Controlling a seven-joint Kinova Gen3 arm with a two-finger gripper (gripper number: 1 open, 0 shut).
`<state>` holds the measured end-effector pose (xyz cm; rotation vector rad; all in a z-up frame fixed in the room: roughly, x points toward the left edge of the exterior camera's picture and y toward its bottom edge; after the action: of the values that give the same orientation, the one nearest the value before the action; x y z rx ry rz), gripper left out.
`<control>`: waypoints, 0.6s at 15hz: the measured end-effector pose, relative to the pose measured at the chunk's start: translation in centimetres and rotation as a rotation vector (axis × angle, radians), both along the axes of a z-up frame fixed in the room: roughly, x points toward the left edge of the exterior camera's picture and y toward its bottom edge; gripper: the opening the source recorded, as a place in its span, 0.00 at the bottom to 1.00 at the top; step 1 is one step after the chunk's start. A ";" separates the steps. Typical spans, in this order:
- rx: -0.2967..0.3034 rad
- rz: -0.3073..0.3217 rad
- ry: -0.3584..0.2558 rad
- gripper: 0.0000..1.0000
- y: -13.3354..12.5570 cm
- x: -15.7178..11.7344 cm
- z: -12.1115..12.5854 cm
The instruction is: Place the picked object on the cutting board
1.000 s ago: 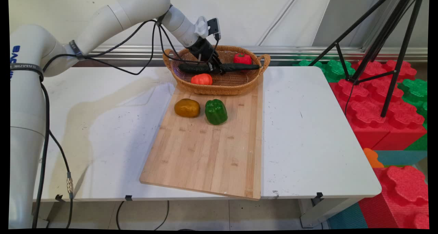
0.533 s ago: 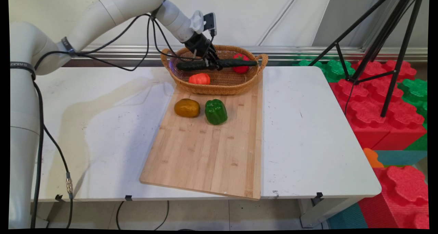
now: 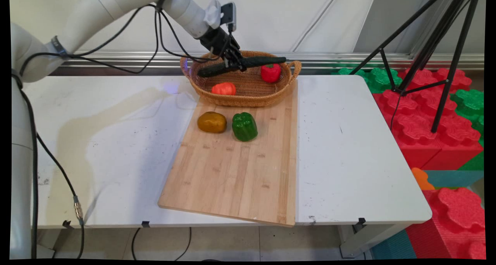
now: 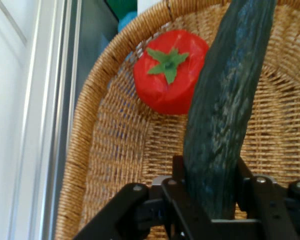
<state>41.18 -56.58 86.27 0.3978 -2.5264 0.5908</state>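
Note:
My gripper is shut on a long dark green cucumber and holds it lengthwise above the wicker basket at the back of the table. In the hand view the cucumber rises from between the fingers, with a red tomato below it on the basket floor. The red tomato lies at the basket's right end and an orange-red pepper at its front left.
A wooden cutting board lies in front of the basket, with a brown potato and a green bell pepper on its far part. A black tripod and red and green foam blocks stand right of the table.
The gripper has risen and drawn left with the cucumber, lifting it from the basket's inside to above the rim. The red tomato behind it is now uncovered.

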 end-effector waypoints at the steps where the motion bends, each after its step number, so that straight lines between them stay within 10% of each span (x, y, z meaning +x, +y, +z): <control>1: -0.010 -0.006 0.003 0.00 0.4 0.2 0.7; 9: -0.061 -0.019 0.053 0.00 4.2 1.4 5.2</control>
<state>42.57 -52.36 91.45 0.3616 -2.4530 0.6402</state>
